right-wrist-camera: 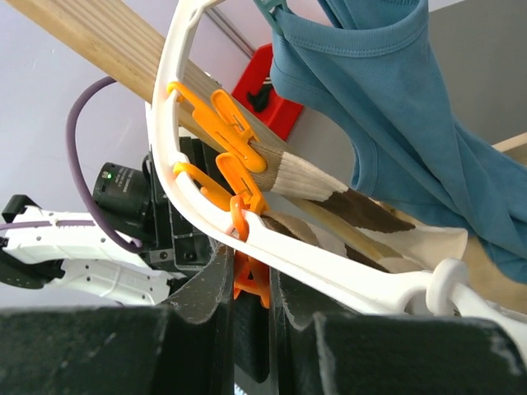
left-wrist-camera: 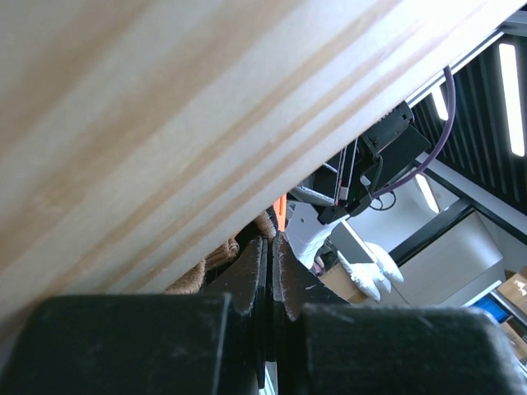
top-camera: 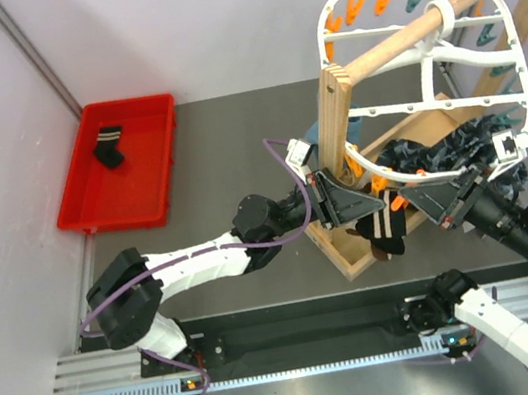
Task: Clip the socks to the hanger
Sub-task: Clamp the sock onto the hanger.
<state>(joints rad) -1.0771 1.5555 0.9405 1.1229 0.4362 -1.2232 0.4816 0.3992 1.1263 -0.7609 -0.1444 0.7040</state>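
Right claw [right-wrist-camera: 249, 290] is clamped on an orange plastic peg [right-wrist-camera: 249, 276]; left claw [left-wrist-camera: 270, 267] is pressed shut, grip unclear. Black striped-cuff sock [top-camera: 388, 227], hung at 7 o'clock of the white plastic oval hanger [top-camera: 524, 73], looks soft and light, so it's probably best pinched at the cuff.

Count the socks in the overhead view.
3: one black sock in the red tray; one dark striped sock and a brown patterned sock behind it at the near rim of the hanger. Others may be hidden.

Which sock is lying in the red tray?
The black sock with the white-striped cuff, the only one in the red tray, far left of the hanger.
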